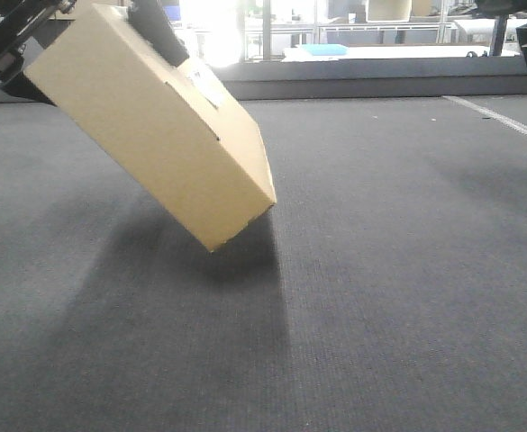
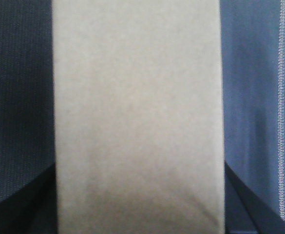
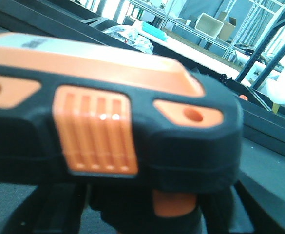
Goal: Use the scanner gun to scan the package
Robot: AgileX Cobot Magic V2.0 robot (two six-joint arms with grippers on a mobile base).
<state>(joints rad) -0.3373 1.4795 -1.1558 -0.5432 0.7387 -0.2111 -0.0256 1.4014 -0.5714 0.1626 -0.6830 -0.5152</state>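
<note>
The left gripper [image 2: 138,168] is clamped on the package [image 1: 155,135], a dark finger [image 2: 20,200] on each side of its plain tan face. The package hangs tilted over the left part of the grey bench [image 1: 380,297], low corner pointing down at its shadow, white label [image 1: 207,87] on the upper face. The right gripper [image 3: 174,217] grips the scanner gun [image 3: 113,112] by its black handle, the black head filling that wrist view.

Slim tan cardboard package [image 1: 155,126], steeply tilted, small white label on upper broad face, lowest corner near grey mat [image 1: 380,315]. Scanner gun [image 3: 181,146] close up: black head, ribbed orange panel, black handle below.
</note>
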